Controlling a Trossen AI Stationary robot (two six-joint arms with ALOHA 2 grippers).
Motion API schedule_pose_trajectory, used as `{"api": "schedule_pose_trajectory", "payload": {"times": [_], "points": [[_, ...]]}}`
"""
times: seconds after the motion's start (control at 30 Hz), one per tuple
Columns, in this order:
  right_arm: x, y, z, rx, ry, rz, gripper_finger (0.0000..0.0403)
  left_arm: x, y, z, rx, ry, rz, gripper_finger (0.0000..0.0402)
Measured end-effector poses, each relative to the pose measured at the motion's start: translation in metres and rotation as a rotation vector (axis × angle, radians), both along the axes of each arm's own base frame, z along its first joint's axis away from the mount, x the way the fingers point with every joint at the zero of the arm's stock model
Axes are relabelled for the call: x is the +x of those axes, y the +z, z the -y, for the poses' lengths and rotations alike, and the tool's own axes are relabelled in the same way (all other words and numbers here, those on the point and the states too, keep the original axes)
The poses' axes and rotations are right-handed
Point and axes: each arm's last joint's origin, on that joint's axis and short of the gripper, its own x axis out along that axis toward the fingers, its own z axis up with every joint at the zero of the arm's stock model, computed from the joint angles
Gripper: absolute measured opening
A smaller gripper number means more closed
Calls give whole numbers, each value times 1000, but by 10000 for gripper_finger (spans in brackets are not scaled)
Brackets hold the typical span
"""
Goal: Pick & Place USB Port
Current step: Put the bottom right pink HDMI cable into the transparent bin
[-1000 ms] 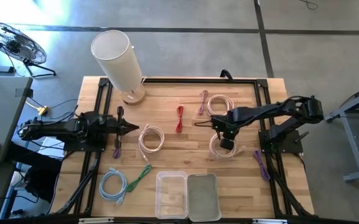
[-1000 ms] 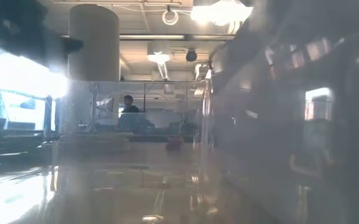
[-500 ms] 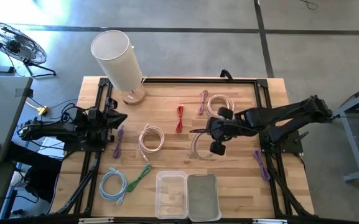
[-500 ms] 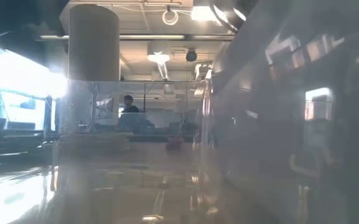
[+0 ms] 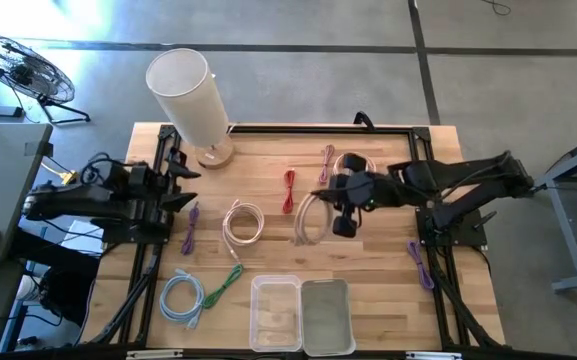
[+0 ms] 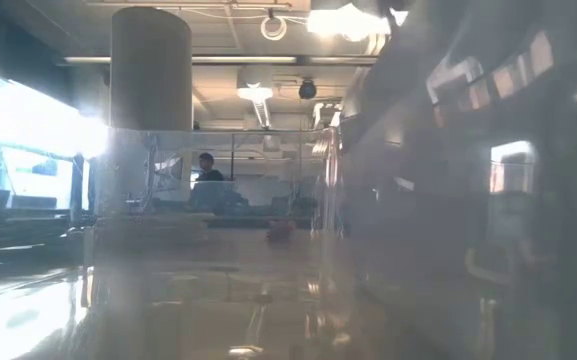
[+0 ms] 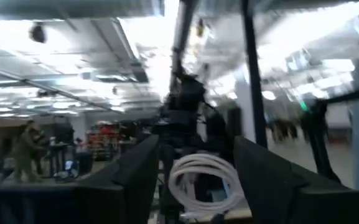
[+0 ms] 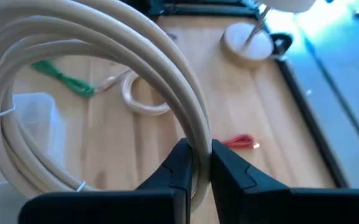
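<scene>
Cream cable coil (image 8: 104, 81) clamped in right hand (image 8: 196, 163) (above table middle); left hand (image 5: 180, 184) fingers apart

Probably an open-plan lab: concrete floor (image 5: 508, 90), ceiling strip lights (image 6: 258, 92), distant workstations (image 6: 208, 190)

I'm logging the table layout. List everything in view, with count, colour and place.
Coiled cable: three, cream; one mid-table, one far right, one lifted by the right tool.
Coiled cable: one, light blue, near left.
Short cable: purple, three, left, far middle, right edge; red, one, centre; green, one, near left.
Bin: one, clear, near edge.
Lid: one, grey, beside it.
Cylinder: one, white, far left.
Left tool: open, left edge.
Right tool: shut on a cream coil.
</scene>
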Motion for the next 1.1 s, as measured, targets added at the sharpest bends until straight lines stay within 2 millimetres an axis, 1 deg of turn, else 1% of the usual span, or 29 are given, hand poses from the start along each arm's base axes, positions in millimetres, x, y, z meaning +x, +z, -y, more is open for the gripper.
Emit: {"api": "schedule_pose_trajectory", "payload": {"times": [0.17, 0.27, 0.33, 0.43, 0.57, 0.7, 0.83, 0.97, 1.1], "points": [[1, 18, 7, -65, 30, 55, 27, 21, 62, 0, 112, 43, -150, 208], [2, 32, 9, -93, 43, 118, 27, 36, 96, -1, 162, 67, -233, 208], [1, 44, 9, -114, 58, 168, 26, 48, 114, -2, 165, 63, -287, 208], [0, 60, 9, -152, 81, 239, 26, 68, 132, -2, 155, 52, -366, 208], [-3, 76, 10, -188, 100, 296, 26, 98, 142, -3, 130, 28, -423, 208], [-3, 79, 11, -278, 75, 293, 26, 128, 141, -4, 40, -14, -478, 208], [-1, 78, 14, -374, 8, 267, 26, 150, 139, -4, 11, -27, -495, 208], [1, 77, 15, -450, -42, 232, 26, 162, 135, -4, 2, -45, -512, 208], [1, 76, 16, -493, -53, 204, 26, 167, 131, -4, -24, -55, -534, 208]]}}
